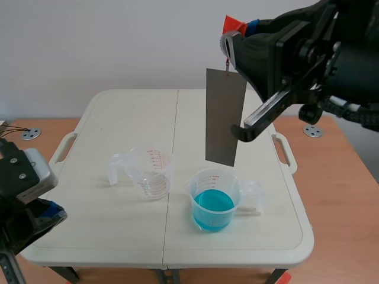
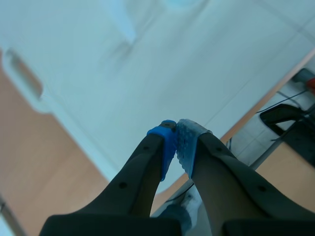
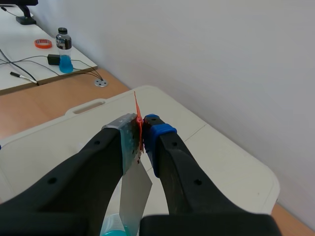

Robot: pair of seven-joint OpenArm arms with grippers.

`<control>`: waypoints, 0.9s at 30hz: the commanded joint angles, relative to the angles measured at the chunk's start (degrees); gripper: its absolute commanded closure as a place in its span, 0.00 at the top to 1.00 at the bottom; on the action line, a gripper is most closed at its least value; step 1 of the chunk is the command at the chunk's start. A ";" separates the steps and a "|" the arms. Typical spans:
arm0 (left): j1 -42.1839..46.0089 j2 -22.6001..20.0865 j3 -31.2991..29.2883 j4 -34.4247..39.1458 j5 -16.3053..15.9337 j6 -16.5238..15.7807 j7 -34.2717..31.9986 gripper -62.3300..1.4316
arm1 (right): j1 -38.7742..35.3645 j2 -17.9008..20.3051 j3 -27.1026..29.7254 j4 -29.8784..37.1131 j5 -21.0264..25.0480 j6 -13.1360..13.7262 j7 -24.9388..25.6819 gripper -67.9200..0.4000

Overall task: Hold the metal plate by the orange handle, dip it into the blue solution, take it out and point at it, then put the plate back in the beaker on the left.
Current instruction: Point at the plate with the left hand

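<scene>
Hanging straight down from my right gripper (image 3: 142,132), the metal plate (image 1: 225,116) has its long axis vertical and is caught only at the top. The two fingers are closed on the orange handle (image 3: 138,120), with the sheet dropping away below them.

In the scene view the plate's lower edge sits just above the rim of the beaker with the blue solution (image 1: 214,198), clear of the liquid. It looks a touch toward the beaker's far side, though I can't be sure of the depth. I judge that any dip would be a plain vertical descent once that edge is centred over the mouth, with the plate kept upright so it doesn't clip the rim.

The empty beaker (image 1: 152,171) stands just to the left of the blue one, on the white table (image 1: 118,236). My left gripper (image 2: 177,142) is low by the table's near left corner, well apart from both beakers. Its pads are pressed together on nothing, and the left arm is the one now acting, while the right holds the plate nearly still.
</scene>
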 commanded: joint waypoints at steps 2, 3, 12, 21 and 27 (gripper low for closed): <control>-2.23 0.13 1.95 0.50 -1.09 -0.72 -0.81 0.08 | 0.17 0.15 0.52 0.85 0.83 0.31 1.14 0.03; -3.21 0.13 2.75 0.50 -1.84 -0.98 -0.85 0.08 | 0.17 0.15 0.61 0.85 0.83 0.31 1.14 0.03; -11.89 0.13 9.05 0.50 -8.20 -3.91 -0.81 0.08 | 0.20 0.15 0.63 0.85 0.81 0.31 1.11 0.03; -17.62 1.75 13.42 0.37 -10.71 -6.91 -0.37 0.08 | 0.20 0.15 0.63 0.85 0.81 0.31 1.11 0.03; -21.81 4.83 16.48 -2.62 -10.69 -7.52 -0.37 0.08 | 0.20 0.15 0.63 0.85 0.81 0.31 1.09 0.03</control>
